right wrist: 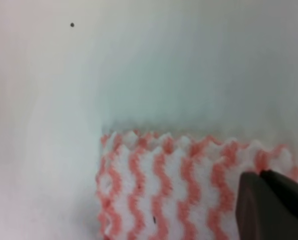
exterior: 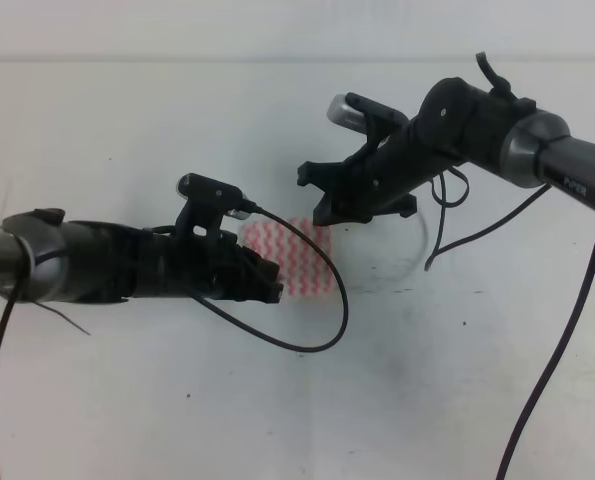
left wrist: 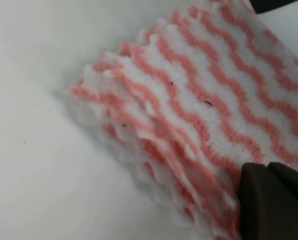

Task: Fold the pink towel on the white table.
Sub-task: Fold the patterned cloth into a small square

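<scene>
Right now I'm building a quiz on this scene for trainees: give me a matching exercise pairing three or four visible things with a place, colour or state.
Things:
1. thin pink-and-white zigzag-striped towel
2. plain white table
3. black left gripper
4. black right gripper

Descriptions:
A. speckled with small dark marks
B. at the towel's upper right corner
C. folded into stacked layers
D. at the towel's lower left edge

Pairs: 1-C, 2-A, 3-D, 4-B
</scene>
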